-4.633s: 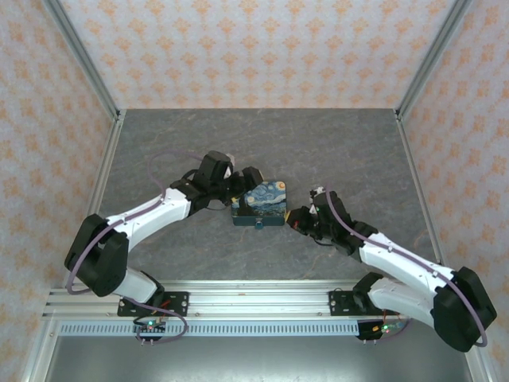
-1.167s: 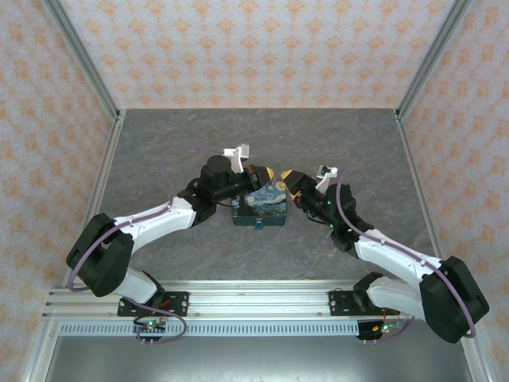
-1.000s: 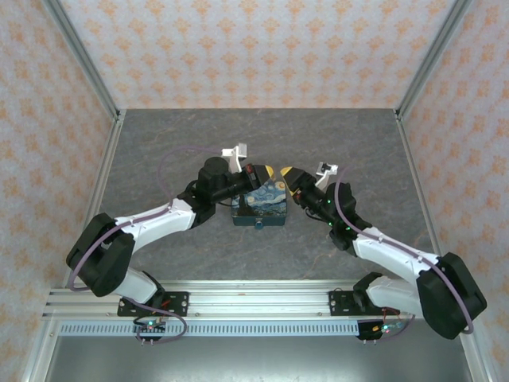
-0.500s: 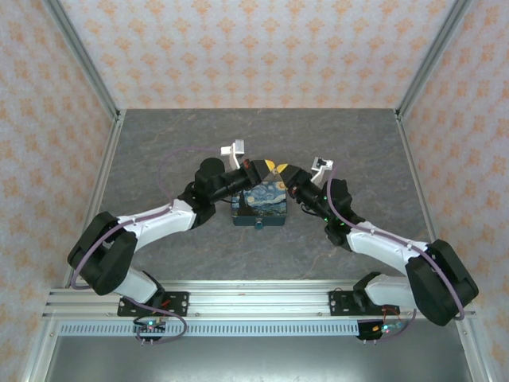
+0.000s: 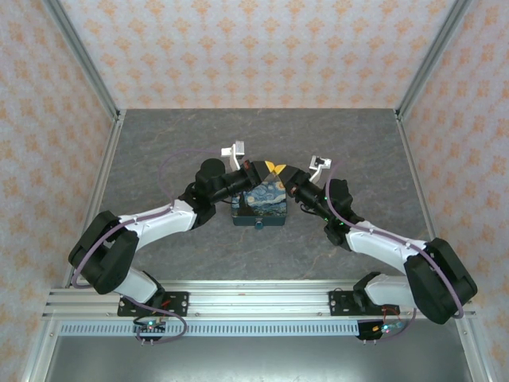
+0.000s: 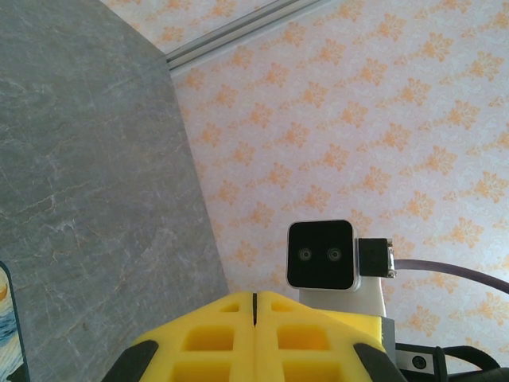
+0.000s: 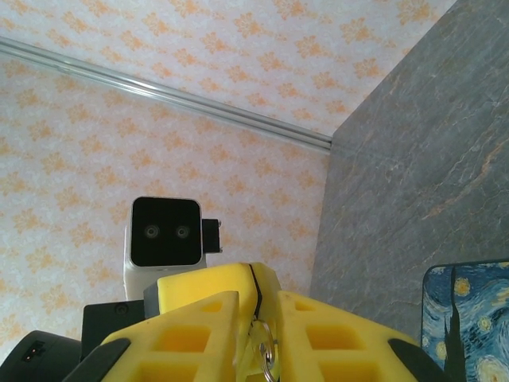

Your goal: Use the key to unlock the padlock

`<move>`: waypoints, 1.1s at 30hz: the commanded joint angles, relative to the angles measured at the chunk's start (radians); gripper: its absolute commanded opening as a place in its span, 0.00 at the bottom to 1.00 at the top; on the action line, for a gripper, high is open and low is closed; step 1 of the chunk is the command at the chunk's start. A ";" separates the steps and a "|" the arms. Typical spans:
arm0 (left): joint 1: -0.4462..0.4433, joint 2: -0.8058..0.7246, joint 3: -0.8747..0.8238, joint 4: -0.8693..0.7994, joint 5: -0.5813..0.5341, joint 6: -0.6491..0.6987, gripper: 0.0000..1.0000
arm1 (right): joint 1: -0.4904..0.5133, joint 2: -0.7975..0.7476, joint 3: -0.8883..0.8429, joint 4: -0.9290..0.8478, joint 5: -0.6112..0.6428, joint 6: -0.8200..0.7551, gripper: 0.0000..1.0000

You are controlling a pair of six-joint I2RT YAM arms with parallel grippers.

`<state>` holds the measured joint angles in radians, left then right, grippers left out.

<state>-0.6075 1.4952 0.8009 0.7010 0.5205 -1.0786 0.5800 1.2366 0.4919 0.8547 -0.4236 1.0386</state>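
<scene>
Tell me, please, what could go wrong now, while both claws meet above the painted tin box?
1. A small metal ring hangs between the right claw's fingers, and whether they grip it is unclear. If the shut left claw pulls away, it may drop onto the painted tin box.
2. The claws are almost tip to tip, so they could collide.

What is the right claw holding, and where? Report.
A small pale metal key with a ring sits between the right claw's yellow fingers; grip point unclear.

The painted tin box is lying mid-bench (image 5: 334, 135), the left end effector (image 5: 261, 169) and right end effector (image 5: 280, 174) meeting just behind its far edge.
</scene>
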 commanded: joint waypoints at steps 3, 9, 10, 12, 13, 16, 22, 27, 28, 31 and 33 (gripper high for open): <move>0.005 0.020 -0.001 0.045 0.018 -0.020 0.00 | 0.006 0.014 0.019 0.067 -0.042 -0.015 0.18; 0.005 0.028 0.005 0.048 0.017 -0.026 0.00 | 0.007 0.009 -0.001 0.074 -0.044 -0.015 0.18; 0.005 0.028 0.005 0.047 0.017 -0.026 0.00 | 0.007 0.008 -0.002 0.075 -0.043 -0.015 0.18; 0.005 0.029 0.005 0.047 0.015 -0.027 0.00 | 0.008 0.010 -0.003 0.076 -0.049 -0.015 0.19; 0.005 0.030 0.006 0.045 0.017 -0.027 0.00 | 0.008 0.010 -0.002 0.076 -0.049 -0.015 0.19; 0.005 0.030 0.006 0.041 0.016 -0.026 0.00 | 0.007 0.010 -0.001 0.075 -0.056 -0.016 0.19; 0.005 0.028 0.005 0.035 0.015 -0.024 0.00 | 0.008 0.017 0.000 0.072 -0.058 -0.015 0.15; 0.005 0.027 0.005 0.035 0.015 -0.025 0.00 | 0.008 0.022 0.000 0.070 -0.063 -0.015 0.17; 0.005 0.027 0.004 0.035 0.015 -0.024 0.00 | 0.008 0.022 0.000 0.068 -0.063 -0.015 0.16; 0.005 0.027 0.003 0.035 0.015 -0.024 0.00 | 0.008 0.022 0.003 0.063 -0.057 -0.017 0.12; 0.005 0.026 0.000 0.035 0.014 -0.024 0.00 | 0.008 0.023 0.005 0.055 -0.053 -0.018 0.07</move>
<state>-0.6060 1.5108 0.8009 0.7162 0.5190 -1.1027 0.5800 1.2560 0.4919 0.8604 -0.4534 1.0351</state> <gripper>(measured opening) 0.045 0.085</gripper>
